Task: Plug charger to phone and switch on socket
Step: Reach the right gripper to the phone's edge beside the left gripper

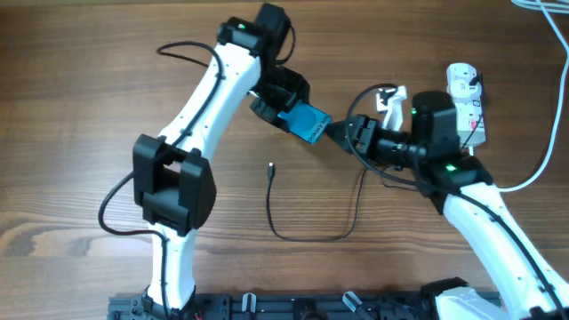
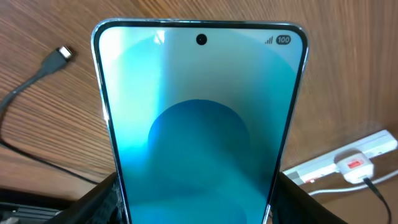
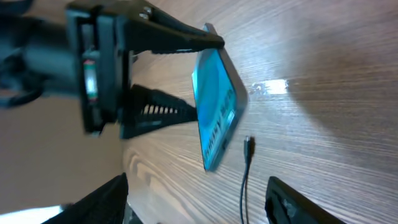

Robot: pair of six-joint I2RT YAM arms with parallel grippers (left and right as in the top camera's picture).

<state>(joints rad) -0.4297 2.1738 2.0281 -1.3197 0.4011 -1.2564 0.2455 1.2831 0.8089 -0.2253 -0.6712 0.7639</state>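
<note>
My left gripper [image 1: 286, 108] is shut on the phone [image 1: 308, 122], holding it by one end above the table; its turquoise screen fills the left wrist view [image 2: 199, 118]. My right gripper [image 1: 342, 133] is open and empty, just right of the phone's free end [image 3: 217, 112], its fingers [image 3: 199, 205] spread wide. The charger, a thin black cable, lies loose on the table with its connector tip [image 1: 270, 166] below the phone; the tip also shows in the wrist views [image 2: 64, 53] [image 3: 248, 146]. The white socket [image 1: 467, 102] lies at the far right [image 2: 348, 165].
The charger cable loops across the wood [image 1: 311, 236] and runs up toward the right arm. A thicker white cord [image 1: 544, 142] trails from the socket along the right edge. The left arm's body [image 1: 173, 182] stands at the left.
</note>
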